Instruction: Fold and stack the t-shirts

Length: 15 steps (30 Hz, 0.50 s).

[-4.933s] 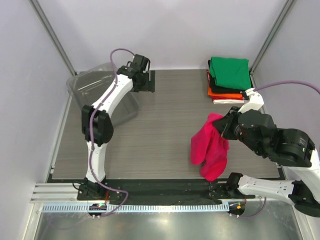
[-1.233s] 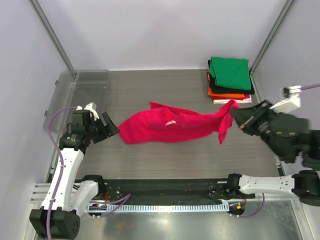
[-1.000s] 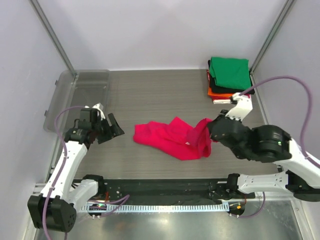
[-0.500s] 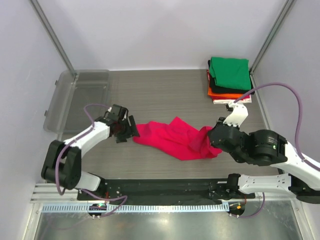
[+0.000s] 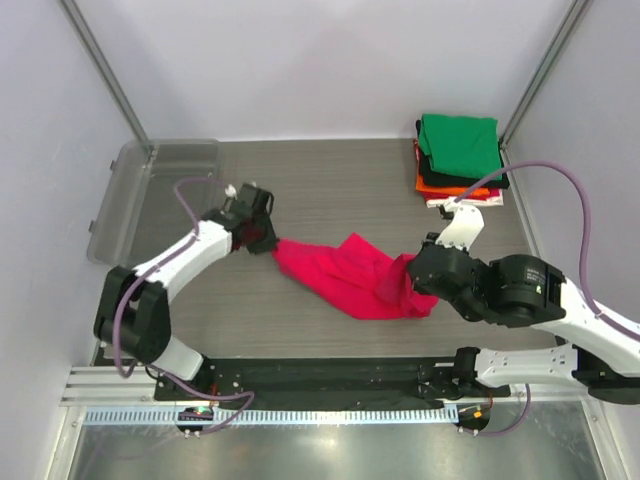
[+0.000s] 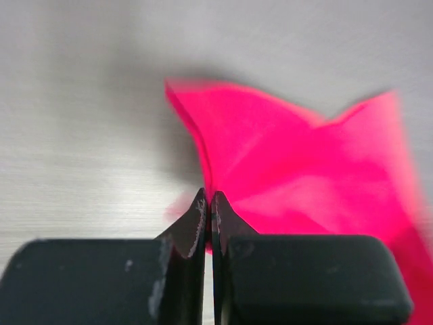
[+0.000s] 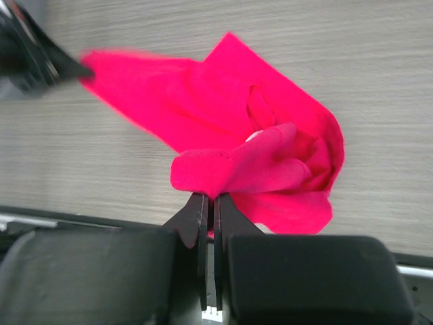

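The crimson-pink t-shirt lies crumpled across the middle of the table, stretched between both grippers. My left gripper is shut on its left tip, the cloth edge pinched between the jaws with the pink shirt spreading away beyond. My right gripper is shut on a bunched fold at the shirt's right end, and the rest of the pink shirt lies ahead of it. At the back right sits a folded stack: a green t-shirt on top of black, orange and white ones.
A clear plastic tub rests at the back left by the wall. Metal frame posts rise at both back corners. A black strip and a rail run along the near edge, where the arm bases stand. The left gripper shows at the upper left of the right wrist view.
My left gripper has reached the shirt's left tip and shut on it. The right gripper has kept its hold and barely moved.
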Motion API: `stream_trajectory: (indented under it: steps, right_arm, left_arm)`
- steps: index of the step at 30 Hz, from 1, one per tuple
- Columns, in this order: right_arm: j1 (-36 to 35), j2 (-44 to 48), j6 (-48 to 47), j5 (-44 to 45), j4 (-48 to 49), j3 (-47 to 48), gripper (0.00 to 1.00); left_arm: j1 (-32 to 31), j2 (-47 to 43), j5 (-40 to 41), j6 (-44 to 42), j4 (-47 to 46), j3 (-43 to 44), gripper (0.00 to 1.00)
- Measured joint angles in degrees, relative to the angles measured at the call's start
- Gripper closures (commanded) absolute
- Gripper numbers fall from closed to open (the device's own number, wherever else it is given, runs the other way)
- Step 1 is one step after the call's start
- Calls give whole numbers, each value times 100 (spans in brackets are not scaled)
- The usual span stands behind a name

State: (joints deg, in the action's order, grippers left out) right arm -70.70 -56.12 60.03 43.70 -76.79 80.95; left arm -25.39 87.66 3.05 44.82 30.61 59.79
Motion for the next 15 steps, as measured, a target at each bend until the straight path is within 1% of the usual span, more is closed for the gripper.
stream_trajectory:
  steps: [2, 5, 8, 9, 11, 13, 14, 15]
  right_arm:
    - [0, -175, -208, -136, 105, 284, 99]
    - [0, -592, -520, -319, 275, 1040, 99]
    - [0, -1003, -669, -321, 404, 1965, 99]
    - [0, -1088, -647, -293, 380, 2199, 99]
    - [-2, -1198, -439, -103, 286, 2699, 99]
    - [-2, -1115, -85, 136, 245, 2924, 99]
    - [-2, -1010, 74, 223, 219, 2903, 99]
    - [-2, -800, 330, 323, 227, 2736, 99]
  left_arm:
    - [0, -293, 319, -164, 509, 911, 100]
    - [-2, -466, 767, -490, 931, 2830, 100]
    - [2, -291, 1005, -789, 1248, 4848, 100]
    - [4, -127, 1019, -852, 1368, 5431, 100]
    - [9, 614, 975, -1016, 1589, 7128, 100]
    - [20, 1467, 776, -1097, 1746, 8675, 100]
    - [22, 1860, 658, -1102, 1759, 9200, 100]
    - [24, 2138, 533, -1099, 1735, 9451, 100]
